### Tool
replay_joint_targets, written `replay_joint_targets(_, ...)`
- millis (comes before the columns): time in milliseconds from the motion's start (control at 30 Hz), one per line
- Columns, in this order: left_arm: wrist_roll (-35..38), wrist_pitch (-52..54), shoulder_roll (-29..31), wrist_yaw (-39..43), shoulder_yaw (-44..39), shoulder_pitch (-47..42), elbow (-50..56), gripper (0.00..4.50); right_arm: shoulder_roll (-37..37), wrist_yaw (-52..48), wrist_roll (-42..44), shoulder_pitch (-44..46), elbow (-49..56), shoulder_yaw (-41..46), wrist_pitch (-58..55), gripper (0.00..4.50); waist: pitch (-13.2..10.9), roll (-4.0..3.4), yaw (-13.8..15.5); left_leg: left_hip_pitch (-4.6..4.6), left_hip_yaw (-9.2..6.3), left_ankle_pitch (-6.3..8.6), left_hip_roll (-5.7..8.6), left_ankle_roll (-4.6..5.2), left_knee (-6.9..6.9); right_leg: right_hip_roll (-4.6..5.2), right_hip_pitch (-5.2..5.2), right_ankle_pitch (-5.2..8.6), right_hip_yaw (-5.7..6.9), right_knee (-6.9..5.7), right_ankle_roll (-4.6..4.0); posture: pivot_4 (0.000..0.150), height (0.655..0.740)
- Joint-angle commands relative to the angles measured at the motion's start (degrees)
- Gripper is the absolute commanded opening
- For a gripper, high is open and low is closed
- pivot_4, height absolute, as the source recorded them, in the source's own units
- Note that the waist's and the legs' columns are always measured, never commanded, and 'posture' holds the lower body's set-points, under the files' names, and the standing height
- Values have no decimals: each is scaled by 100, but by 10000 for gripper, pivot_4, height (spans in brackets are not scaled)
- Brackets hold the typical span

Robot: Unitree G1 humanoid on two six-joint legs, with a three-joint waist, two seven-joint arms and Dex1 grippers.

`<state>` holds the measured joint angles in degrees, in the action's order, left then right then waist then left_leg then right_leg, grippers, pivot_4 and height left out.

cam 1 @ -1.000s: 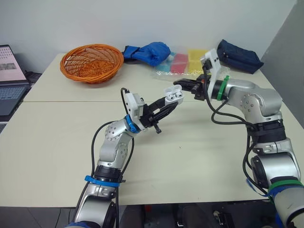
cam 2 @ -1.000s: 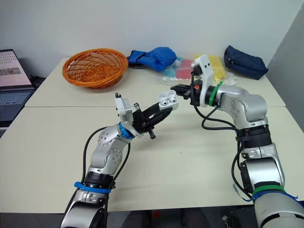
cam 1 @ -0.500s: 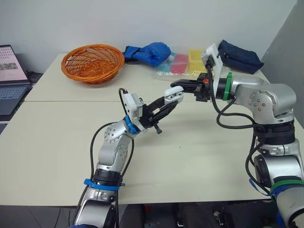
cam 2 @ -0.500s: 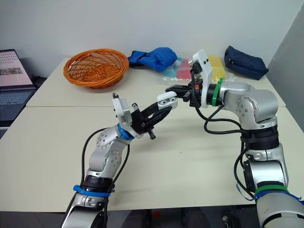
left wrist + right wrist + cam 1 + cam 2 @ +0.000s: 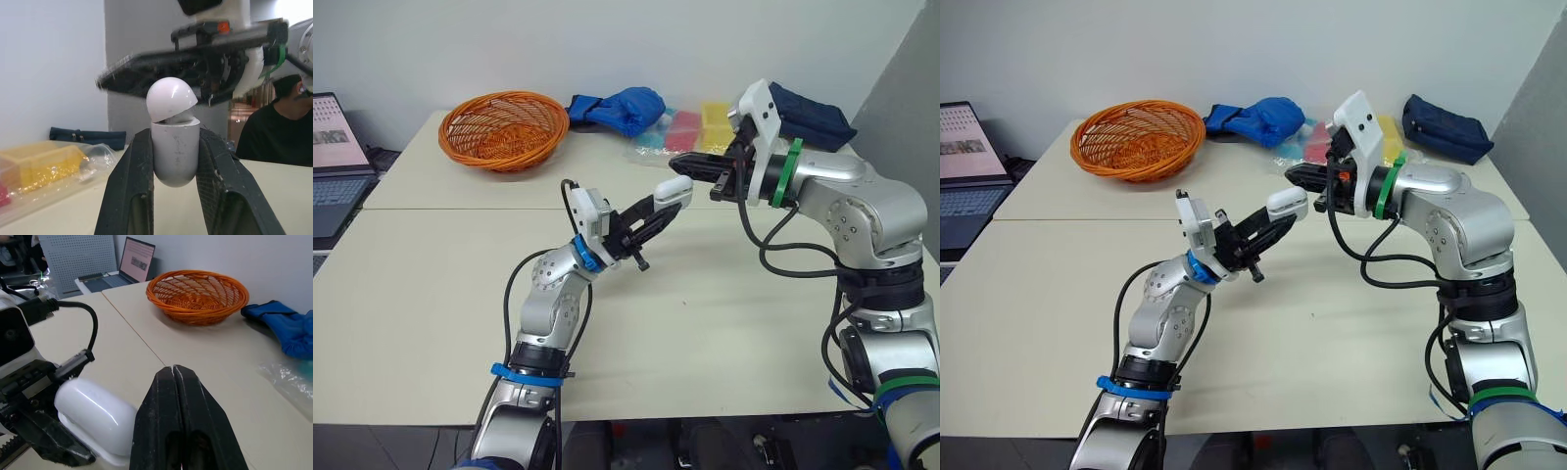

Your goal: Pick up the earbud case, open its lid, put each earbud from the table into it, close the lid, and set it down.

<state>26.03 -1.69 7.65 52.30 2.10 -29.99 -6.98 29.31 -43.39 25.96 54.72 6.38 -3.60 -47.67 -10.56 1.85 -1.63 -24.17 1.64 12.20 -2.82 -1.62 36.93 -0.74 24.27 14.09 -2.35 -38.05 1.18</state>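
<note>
White earbud case [image 5: 174, 147] held aloft by left pincer [image 5: 664, 203].

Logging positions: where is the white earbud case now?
In the head views the small white plastic earbud case is held above the beige table in the left end effector, close beside the right end effector.

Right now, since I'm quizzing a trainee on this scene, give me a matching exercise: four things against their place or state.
1 white plastic earbud case
2 orange woven basket
3 dark navy fabric pouch
4 right gripper

A back right
B shut, just above the case
C back left
D held in left gripper

Pairs: 1-D, 2-C, 3-A, 4-B
</note>
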Motion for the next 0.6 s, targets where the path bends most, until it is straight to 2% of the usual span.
replay_joint_targets(33, 17, -118, 0, 103, 22, -163, 61, 7707, 160, 38, -229, 193, -141, 167, 466, 239, 0, 0, 1, 0, 1, 0, 1, 0, 0, 0, 0, 0, 0, 1, 0, 1500, 7400)
replay_joint_targets(167, -2, -148, -4, 142, 6, -197, -7, 7707, 329, -229, 110, 452, -181, 338, 53, 239, 0, 0, 1, 0, 3, 0, 0, 0, -2, 0, 1, 0, -2, 2, -1, 1500, 7400)
replay_joint_targets(300, -10, -162, -13, 135, -3, -201, -26, 7707, 96, 114, 441, 444, 236, 443, -544, 239, 0, 0, -3, 0, 0, 0, -1, 0, -5, 0, 1, 0, -1, 1, -1, 1500, 7400)
replay_joint_targets(500, 34, -114, -59, 13, -89, -232, -117, 7707, -316, 790, 685, -141, 1163, 320, -1310, 239, 0, 0, -6, 0, -5, 0, -3, 0, -2, 0, 0, 0, -2, -2, -1, 1500, 7400)
replay_joint_targets(600, 58, -120, -50, 67, -103, -272, -138, 7707, -81, 888, 442, -405, 1135, 82, -1421, 239, 0, 0, -2, -2, -1, 0, 2, 0, 2, 3, -1, -1, -1, -2, 1, 1500, 7400)
